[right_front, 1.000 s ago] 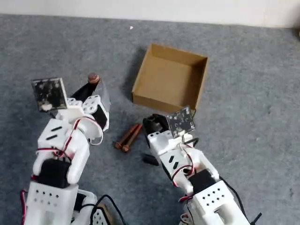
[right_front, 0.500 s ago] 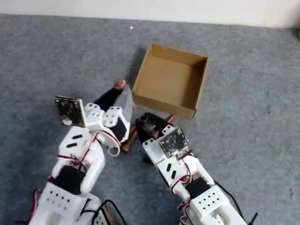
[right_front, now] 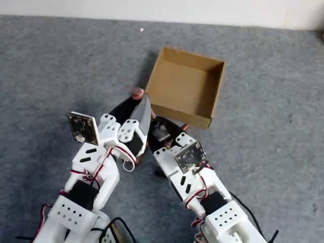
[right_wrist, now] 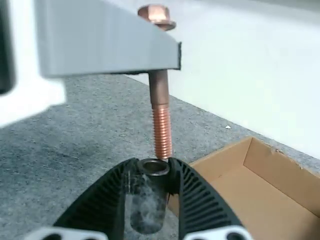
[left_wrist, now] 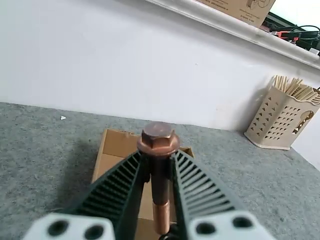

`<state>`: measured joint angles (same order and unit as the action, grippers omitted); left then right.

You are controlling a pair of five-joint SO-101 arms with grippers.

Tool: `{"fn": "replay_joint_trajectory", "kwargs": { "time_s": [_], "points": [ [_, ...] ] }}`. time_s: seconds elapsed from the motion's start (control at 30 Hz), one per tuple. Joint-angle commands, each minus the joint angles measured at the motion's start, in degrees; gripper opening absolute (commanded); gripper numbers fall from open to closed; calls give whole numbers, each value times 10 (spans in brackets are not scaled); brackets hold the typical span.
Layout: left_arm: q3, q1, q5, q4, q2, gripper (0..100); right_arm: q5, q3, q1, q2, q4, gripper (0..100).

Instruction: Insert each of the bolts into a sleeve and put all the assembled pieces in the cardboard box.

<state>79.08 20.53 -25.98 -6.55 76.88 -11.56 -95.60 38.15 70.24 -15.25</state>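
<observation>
Since a second ago, the left arm has swung towards 3 o'clock and the right hand [right_front: 161, 129] has edged towards 10 o'clock, bringing the two together. We find the left hand [right_front: 137, 100] clenched on a copper bolt [right_front: 137, 93], held upright with its head uppermost, just beside the cardboard box [right_front: 174, 112] at that box's 7 o'clock corner. The right hand grasps a sleeve [right_wrist: 150, 195] upright above the tabletop [right_front: 263, 152]. The bolt's threaded tip stands at the sleeve's mouth; we cannot tell whether it has entered.
</observation>
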Motion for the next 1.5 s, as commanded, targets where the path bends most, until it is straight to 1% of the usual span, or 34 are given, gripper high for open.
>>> {"fn": "replay_joint_trajectory", "kwargs": {
  "time_s": [0.0,0.17,0.27,0.4,0.53,0.63,0.83,0.97,1.03,1.17,1.23,1.47],
  "points": [
    [-4,13,-6,16,9,5,-5,-36,3,9,-19,3],
    [-4,23,-5,8,9,5,-5,-37,0,9,-18,3],
    [-14,26,-5,-23,10,5,-5,-37,-8,8,-18,3],
    [-38,46,-5,-77,12,5,-5,-37,-13,8,-17,3],
    [-41,58,-4,-120,47,5,-5,-48,-15,9,-17,3],
    [-16,64,26,-126,81,5,-5,-50,-15,9,-17,3],
    [16,73,37,-127,134,5,-5,-51,-15,9,-17,3],
    [19,75,90,-130,134,5,-6,-52,-15,9,-17,3],
    [15,76,109,-155,134,31,-6,-52,-12,8,-17,3],
    [-1,75,110,-230,134,180,-6,-58,-12,8,-17,3],
    [-15,75,109,-265,134,227,-6,-58,-12,8,-17,3],
    [-61,73,109,-341,139,234,-6,-58,-15,8,-17,3]
  ]
}}
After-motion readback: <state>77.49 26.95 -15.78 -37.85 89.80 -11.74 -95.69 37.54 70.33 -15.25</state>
